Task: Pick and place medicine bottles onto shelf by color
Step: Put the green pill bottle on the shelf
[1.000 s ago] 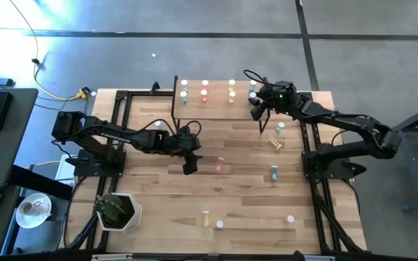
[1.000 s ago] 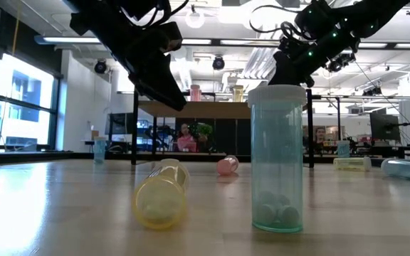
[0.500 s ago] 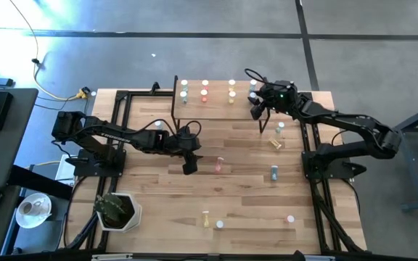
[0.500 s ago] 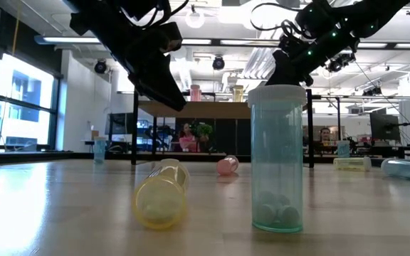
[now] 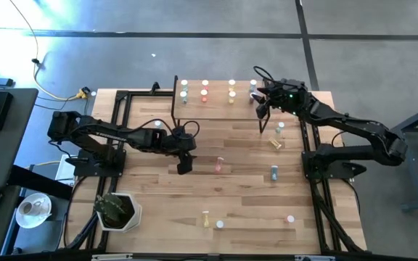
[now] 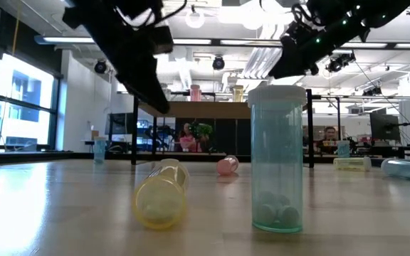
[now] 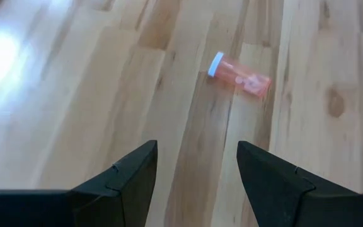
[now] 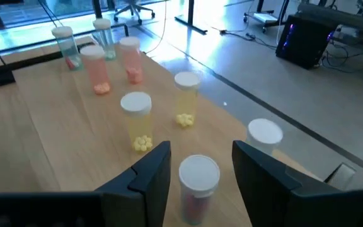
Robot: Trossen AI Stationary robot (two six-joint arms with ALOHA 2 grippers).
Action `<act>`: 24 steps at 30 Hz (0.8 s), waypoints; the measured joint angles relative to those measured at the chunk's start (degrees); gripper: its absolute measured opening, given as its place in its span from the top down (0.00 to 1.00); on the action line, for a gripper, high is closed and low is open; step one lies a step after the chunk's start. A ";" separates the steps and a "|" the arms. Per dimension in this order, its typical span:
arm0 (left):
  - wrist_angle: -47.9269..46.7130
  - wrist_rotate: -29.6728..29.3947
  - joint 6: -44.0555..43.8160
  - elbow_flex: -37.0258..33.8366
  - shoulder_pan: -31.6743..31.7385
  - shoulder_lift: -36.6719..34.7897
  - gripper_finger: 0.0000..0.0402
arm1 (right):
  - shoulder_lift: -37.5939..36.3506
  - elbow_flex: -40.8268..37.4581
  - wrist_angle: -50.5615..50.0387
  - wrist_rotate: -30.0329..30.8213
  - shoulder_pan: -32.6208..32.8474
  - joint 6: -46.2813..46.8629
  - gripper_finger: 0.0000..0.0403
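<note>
The shelf stands at the table's far edge with several white-capped bottles upright on it in green, pink, yellow and blue. My right gripper is open over the shelf's right end. Its fingers stand on either side of a white-capped bottle on the shelf without touching it. My left gripper is open and empty above mid-table. A pink bottle lies on its side on the table just to its right.
Loose bottles are on the table: a yellow one lying, blue ones, and several near the front edge. A potted plant stands front left. The low view shows a lying yellow bottle and an upright blue-green one.
My left gripper has moved a little toward the table's left edge, away from the lying pink bottle. My right gripper has risen and drawn slightly toward the table's right edge at the shelf's right end. No bottle has moved.
</note>
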 joint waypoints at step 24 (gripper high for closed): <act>-18.55 -0.12 -7.57 -0.43 -3.75 -11.19 0.48 | -8.83 0.07 -8.40 -0.21 24.39 3.42 0.60</act>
